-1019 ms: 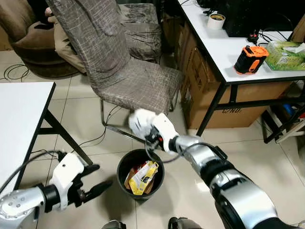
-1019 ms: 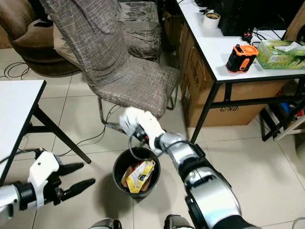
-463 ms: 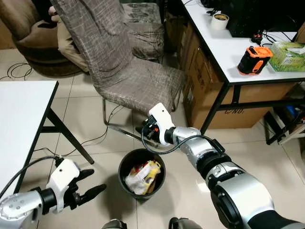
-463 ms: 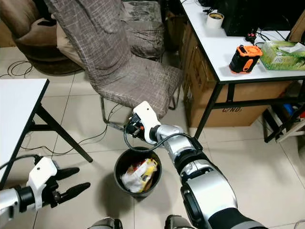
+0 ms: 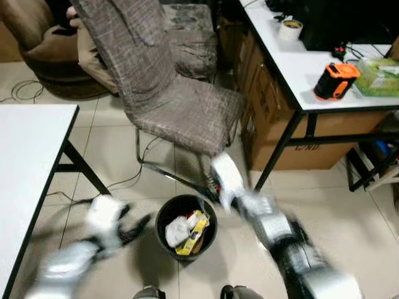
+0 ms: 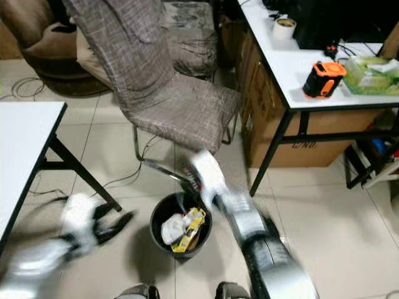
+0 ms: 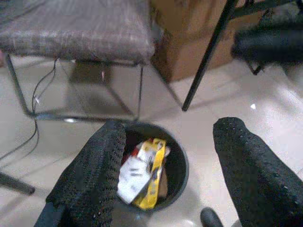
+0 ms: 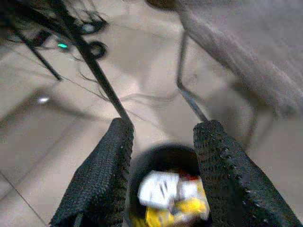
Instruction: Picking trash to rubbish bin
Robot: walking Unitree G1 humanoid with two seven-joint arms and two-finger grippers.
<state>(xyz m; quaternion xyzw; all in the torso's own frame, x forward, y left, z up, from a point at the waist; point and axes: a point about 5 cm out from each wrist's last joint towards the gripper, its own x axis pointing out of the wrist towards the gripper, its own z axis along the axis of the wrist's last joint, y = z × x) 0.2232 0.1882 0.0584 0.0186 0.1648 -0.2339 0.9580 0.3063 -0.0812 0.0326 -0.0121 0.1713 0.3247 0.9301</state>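
Right gripper (image 8: pixel 161 142): fingers spread, empty, above black bin (image 5: pixel 163 218), lower centre of frame. Left gripper (image 7: pixel 165 156): fingers wide apart, empty. White and yellow trash (image 5: pixel 186 229) inside bin.

At the lower centre of the frame, the rubbish bin (image 5: pixel 185 225) looks like matt black plastic, holding crumpled white paper (image 5: pixel 176 230) and a glossy yellow wrapper (image 5: pixel 195 229). The floor (image 5: pixel 124 156) is smooth, pale glossy tile. Above it, the chair (image 5: pixel 168 99) wears coarse grey-brown woven cloth on thin shiny metal legs. The left pincer (image 7: pixel 173 172) fingers (image 7: pixel 94 175) show a dimpled, matt black rubbery surface.
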